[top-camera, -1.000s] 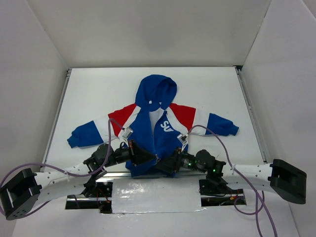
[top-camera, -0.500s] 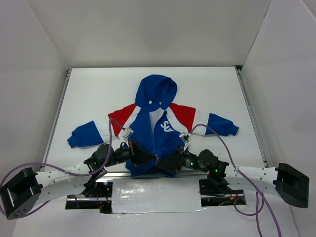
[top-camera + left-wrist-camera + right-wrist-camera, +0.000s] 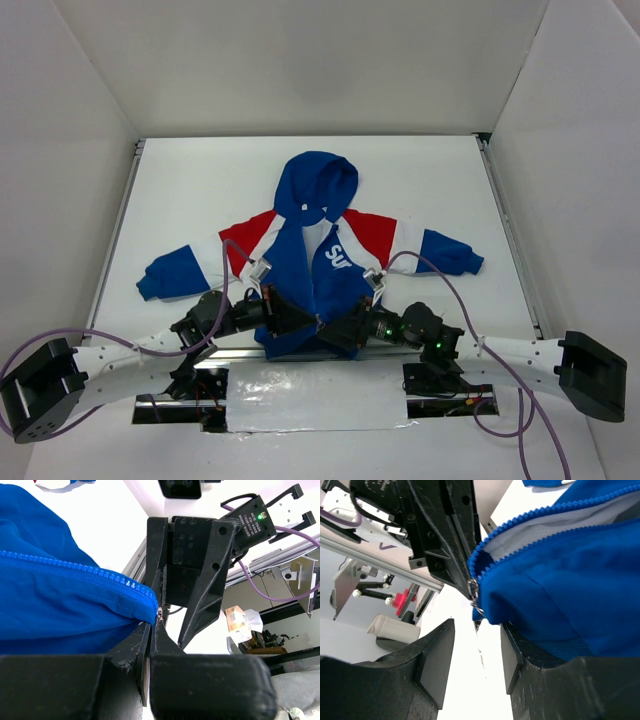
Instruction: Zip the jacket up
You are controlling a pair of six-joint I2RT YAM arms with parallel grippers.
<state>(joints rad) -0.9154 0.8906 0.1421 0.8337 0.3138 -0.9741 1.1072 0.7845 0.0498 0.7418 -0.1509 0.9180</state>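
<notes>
Left gripper point(image 3: 151, 630) is pinched tight on the bottom corner of the jacket point(image 3: 295, 255), right where the blue zip teeth point(image 3: 65, 565) end; only a thin slit shows between its fingers. Right gripper point(image 3: 477, 630) faces it from the other side with its jaws apart and white tabletop showing between them. The other front corner of the jacket and the small metal zip pull point(image 3: 475, 597) hang just above that gap.

The jacket lies flat and face up on the white table point(image 3: 430, 180), front open, with the hood point(image 3: 318, 180) pointing toward the far wall point(image 3: 300, 60) and the sleeves point(image 3: 170, 272) spread out to either side. Its hem sits at the near edge of the table, just beside the metal rail point(image 3: 134, 566), so both grippers work close to that edge and almost touch each other. Bare table lies beyond each cuff and between the hood and the far wall.

Compared with a second ago, the right arm has slid outward at its elbow and its gripper has crept a little away from the left one. The left arm and the jacket lie as they did.
</notes>
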